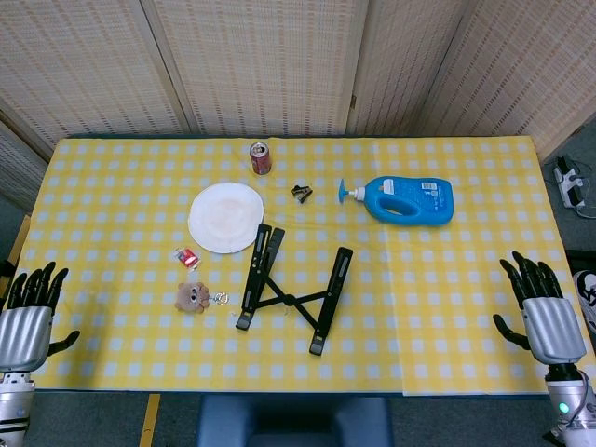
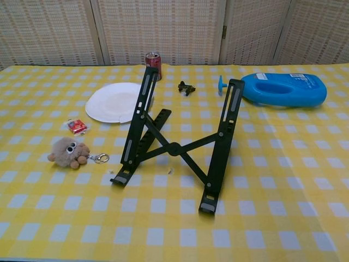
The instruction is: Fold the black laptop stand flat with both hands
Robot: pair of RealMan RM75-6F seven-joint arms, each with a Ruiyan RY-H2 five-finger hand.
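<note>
laptop stand (image 1: 293,291) still propped open dead center — my left hand (image 1: 28,315) and right hand (image 1: 543,312) both empty, fingers spread, at the bottom corners, about equally far.

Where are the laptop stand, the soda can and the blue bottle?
laptop stand (image 2: 174,148), chest view, on its centre hinge.
soda can (image 1: 260,159), head view, on its side wall.
blue bottle (image 1: 410,200), head view, on its body.

The head view looks steeply down from high above the surface (image 1: 447,307), taking in its whole top. The chest view sits low and near, facing 12 o'clock. Both share the laptop stand (image 2: 174,144) mid-surface.
</note>
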